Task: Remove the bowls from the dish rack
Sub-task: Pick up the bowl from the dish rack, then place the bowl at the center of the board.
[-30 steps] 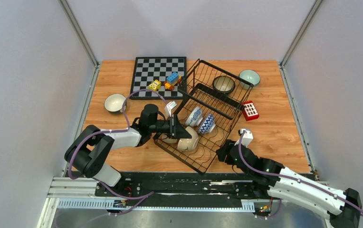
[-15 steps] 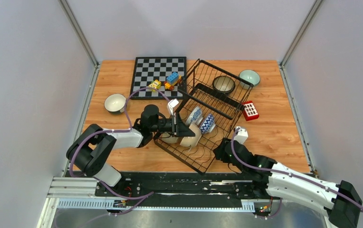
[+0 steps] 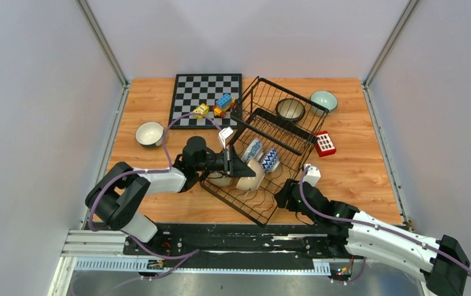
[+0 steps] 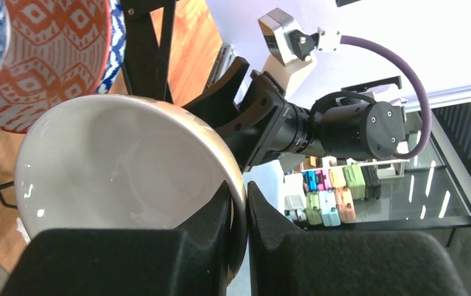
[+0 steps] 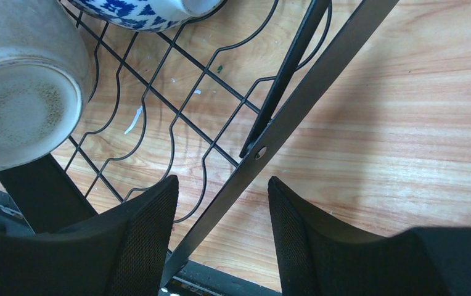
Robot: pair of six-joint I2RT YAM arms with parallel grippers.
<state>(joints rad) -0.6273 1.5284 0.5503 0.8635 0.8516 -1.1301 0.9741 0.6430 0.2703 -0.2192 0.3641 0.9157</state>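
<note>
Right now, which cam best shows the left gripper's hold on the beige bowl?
Left wrist: the left gripper pinches the rim of the beige bowl, close up. Top external shows the arm covering the contact; right wrist shows only the bowl's base.

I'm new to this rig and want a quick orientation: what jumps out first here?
The left gripper pinches the rim of a beige bowl inside the black rack at centre. The right gripper stands open astride the rack's near right edge. A chessboard carrying toy blocks lies at the far left.
</note>
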